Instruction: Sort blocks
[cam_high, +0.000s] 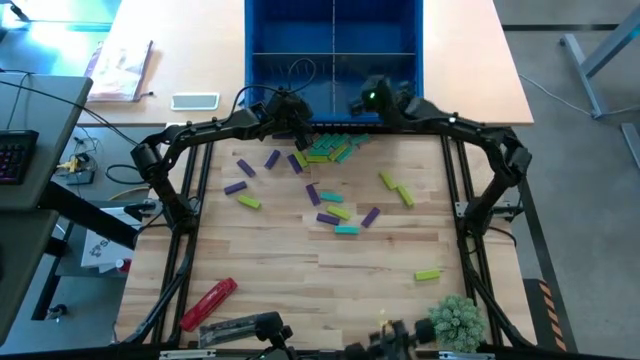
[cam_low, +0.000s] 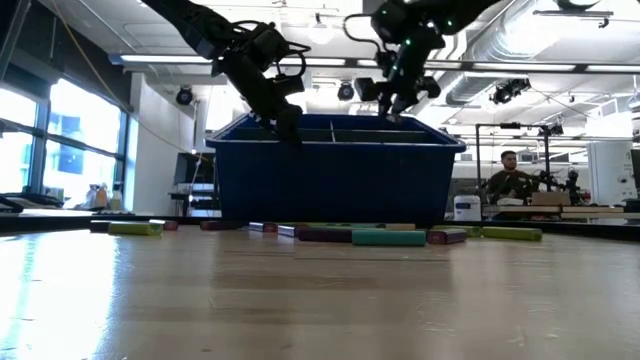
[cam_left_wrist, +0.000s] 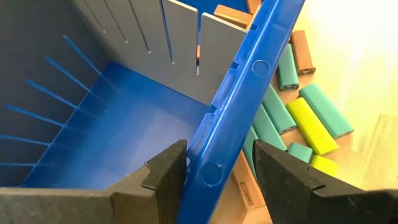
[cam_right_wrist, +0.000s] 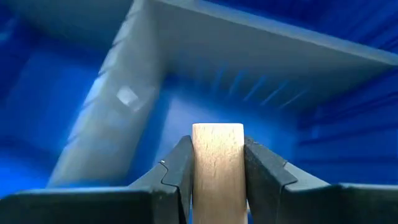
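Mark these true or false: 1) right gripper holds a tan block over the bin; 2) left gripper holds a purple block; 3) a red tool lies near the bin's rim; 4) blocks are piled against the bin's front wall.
1) True: the right gripper is shut on a tan block above the blue bin.
2) False: the left gripper is open and empty, straddling the bin's wall.
3) False: the red tool lies at the table's near edge, far from the bin.
4) True: teal and lime blocks cluster there.

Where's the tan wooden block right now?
The tan block is pinched in the right pincer, held over the blue bin on its right side, at the table's far edge in the high view.
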